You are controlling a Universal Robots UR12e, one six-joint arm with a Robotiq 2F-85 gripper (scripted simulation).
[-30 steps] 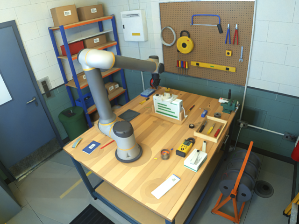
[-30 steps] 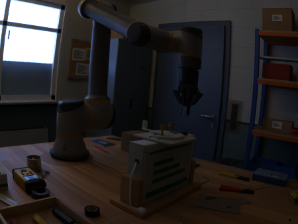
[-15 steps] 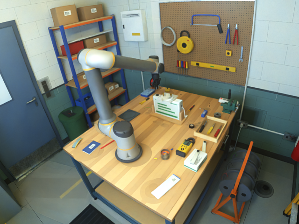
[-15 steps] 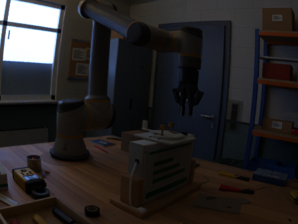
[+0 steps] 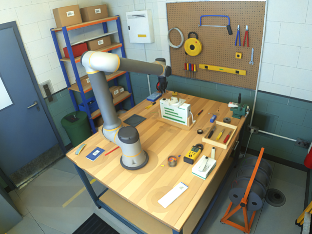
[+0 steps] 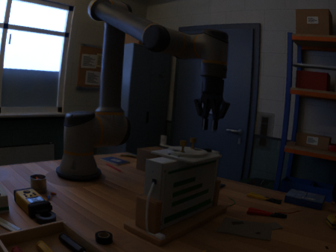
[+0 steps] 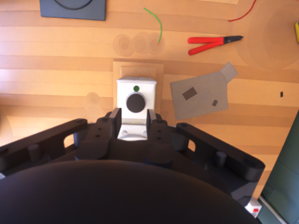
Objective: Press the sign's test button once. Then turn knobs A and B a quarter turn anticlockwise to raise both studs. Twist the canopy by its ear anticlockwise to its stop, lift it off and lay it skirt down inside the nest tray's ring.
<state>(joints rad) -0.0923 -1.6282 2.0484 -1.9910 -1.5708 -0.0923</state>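
Most of the sign's top, with the canopy [image 6: 185, 152] and its two knobs [image 6: 187, 143], is hidden from the wrist camera behind my own fingers. The white sign box [image 5: 175, 111] with green stripes stands on a wooden base mid-bench. Its end face carries a dark round test button [image 7: 135, 102] with a small green dot [image 7: 136, 88] above it. My gripper [image 6: 211, 127] hangs well above the sign's far end, open and empty. The dark nest tray [image 5: 134, 120] lies flat on the bench to the left of the sign, toward the arm's base.
The bench's far edge runs close behind the sign, by the blue shelf rack [image 5: 93, 65]. Red pliers [image 7: 213, 43], a grey card [image 7: 202, 94] and a green wire [image 7: 158, 26] lie on the bench near the sign's button end. A wooden tool tray [image 5: 219, 134] sits to the right.
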